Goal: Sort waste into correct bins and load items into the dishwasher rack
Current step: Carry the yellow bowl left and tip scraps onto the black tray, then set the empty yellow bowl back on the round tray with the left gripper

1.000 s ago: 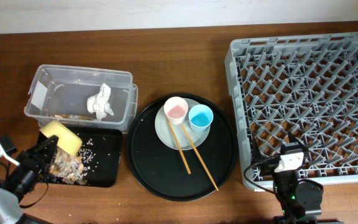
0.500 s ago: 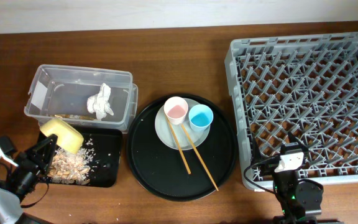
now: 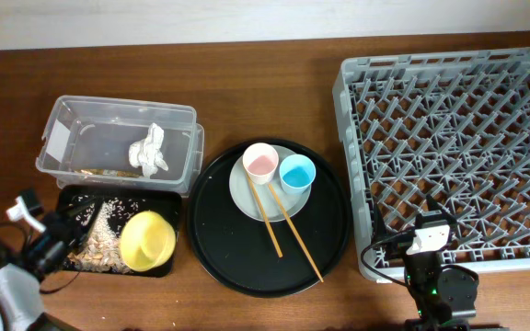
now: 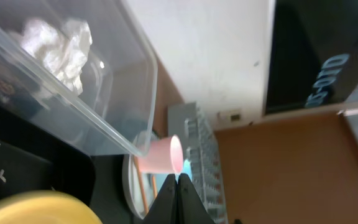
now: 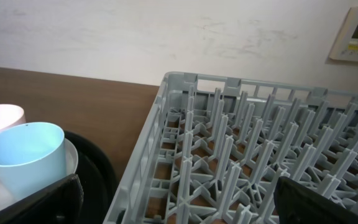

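Your left pincer [image 4: 178,182] is clenched on nothing, fingertips pressed together. The yellow bowl [image 3: 147,241] sits mouth-up near it in the shallow black tray [image 3: 168,207], beside the food scraps [image 3: 97,237], while your right pincer [image 5: 176,186] is spread wide at the near edge of the dishwasher rack [image 3: 449,147]. The clear tub [image 3: 63,115] holds the white tissue [image 3: 148,150] and gold-brown wrapper [image 3: 99,172], and the round black tray [image 3: 214,239] carries the plate [image 3: 242,198], pink cup [image 3: 259,163], blue cup [image 3: 297,172] and chopsticks [image 3: 304,248]. Pale lettering on a dark panel [image 4: 325,81] in the left wrist view lies sideways, and you cannot read it reliably.
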Robot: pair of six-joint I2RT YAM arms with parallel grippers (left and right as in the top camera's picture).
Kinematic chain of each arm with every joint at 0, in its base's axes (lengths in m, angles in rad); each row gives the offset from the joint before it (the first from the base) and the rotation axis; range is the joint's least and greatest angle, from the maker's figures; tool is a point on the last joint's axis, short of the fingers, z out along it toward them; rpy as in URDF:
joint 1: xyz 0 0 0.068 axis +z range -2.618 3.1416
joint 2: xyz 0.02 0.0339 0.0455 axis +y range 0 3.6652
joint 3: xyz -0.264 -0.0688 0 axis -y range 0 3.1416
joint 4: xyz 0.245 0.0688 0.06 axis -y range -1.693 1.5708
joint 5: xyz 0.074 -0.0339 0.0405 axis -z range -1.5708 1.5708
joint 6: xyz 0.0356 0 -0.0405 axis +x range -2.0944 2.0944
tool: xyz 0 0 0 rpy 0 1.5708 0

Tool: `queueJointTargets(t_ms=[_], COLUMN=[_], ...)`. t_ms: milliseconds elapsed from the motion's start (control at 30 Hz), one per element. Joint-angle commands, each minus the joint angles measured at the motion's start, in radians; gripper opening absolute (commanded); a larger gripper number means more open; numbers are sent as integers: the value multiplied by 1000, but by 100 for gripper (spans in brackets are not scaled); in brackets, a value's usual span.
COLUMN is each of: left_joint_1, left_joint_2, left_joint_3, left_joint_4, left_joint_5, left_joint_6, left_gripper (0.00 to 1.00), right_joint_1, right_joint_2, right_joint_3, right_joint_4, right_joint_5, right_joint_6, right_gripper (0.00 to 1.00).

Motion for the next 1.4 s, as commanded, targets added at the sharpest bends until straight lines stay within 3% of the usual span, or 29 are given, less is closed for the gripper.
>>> queueJointTargets(t_ms=[0, 167, 367, 433, 533, 700, 900, 967, 1067, 1367], left_joint_1=[-121, -124, -126, -150, -246, -540, -1044, -1135, -1145, -1080], left_joint_2=[-77, -162, -159, -163, -185, -275, -269, -225, -118, 79], left_joint_3=[94, 121, 120, 120, 120, 120, 120, 119, 119, 115], left_joint_4=[9, 2, -113, -228, -297, -277, -281, -281, -264, -122], left_joint_5=[-160, -337, -359, -472, -620, -950, -1431, -1528, -1592, -1585], left_joint_6=[-98, -171, -117, -21, -7, -226, -522, -611, -740, -739], left_gripper=[0, 0, 0, 7, 18, 26, 26, 25, 25, 25], right_joint_1=[-6, -6, -6, -6, -6, -6, -6, -6, -5, -5], right_joint_2=[-4, -4, -4, -4, -4, -4, -4, -4, -4, -4], right_joint_3=[-5, -5, -5, -5, -5, -5, -5, -5, -5, -5], right_joint_4=[-5, -5, -5, -5, -5, -5, -5, -5, -5, -5], right_joint_5=[9, 9, 9, 9, 9, 9, 9, 9, 9, 9], right_joint_6=[8, 8, 8, 8, 8, 8, 8, 8, 8, 8], right_gripper=[99, 99, 99, 99, 99, 99, 99, 99, 99, 99])
